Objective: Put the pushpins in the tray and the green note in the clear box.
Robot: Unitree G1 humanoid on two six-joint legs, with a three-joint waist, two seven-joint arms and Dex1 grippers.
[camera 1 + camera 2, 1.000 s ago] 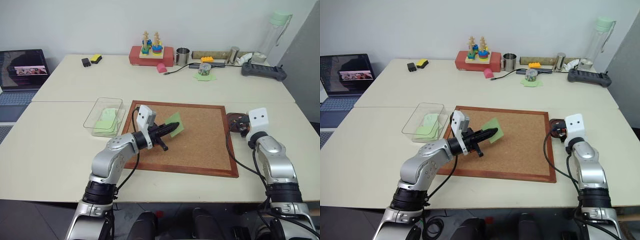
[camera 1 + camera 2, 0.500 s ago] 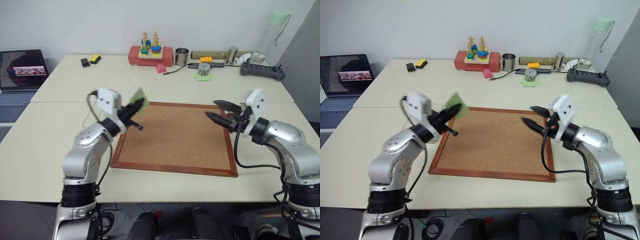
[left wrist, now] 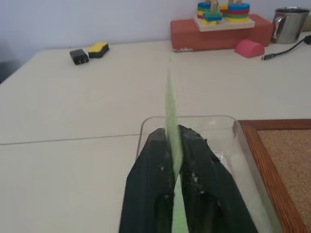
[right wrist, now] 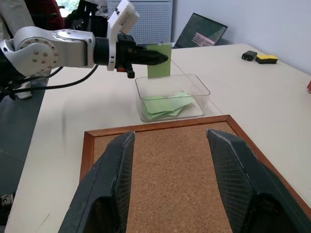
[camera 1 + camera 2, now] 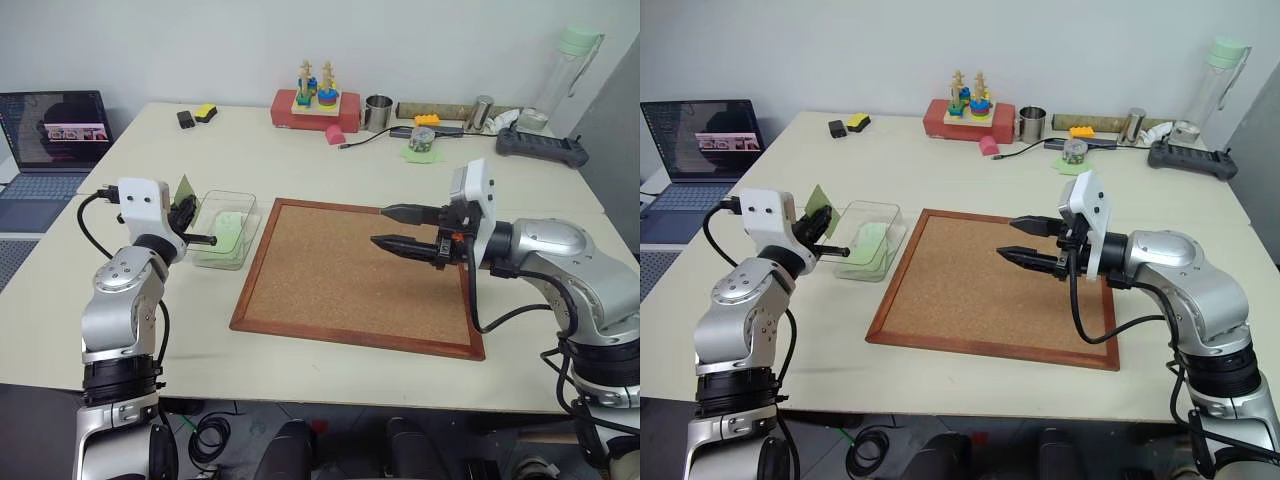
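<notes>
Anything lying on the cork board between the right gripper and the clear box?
No. In the right wrist view the cork board is bare from the right gripper to the clear box, where green notes already lie.

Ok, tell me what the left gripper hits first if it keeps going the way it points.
Probably nothing nearby: the left gripper, pinching the green note edge-on, points almost level, over the clear box's near rim. Its height above that rim is unclear.

An office-like robotics lab: pale tabletop [image 5: 330, 180] against a bare wall, an open laptop [image 5: 50, 128] at ten o'clock, stacking toys [image 5: 316, 88] at twelve.
</notes>
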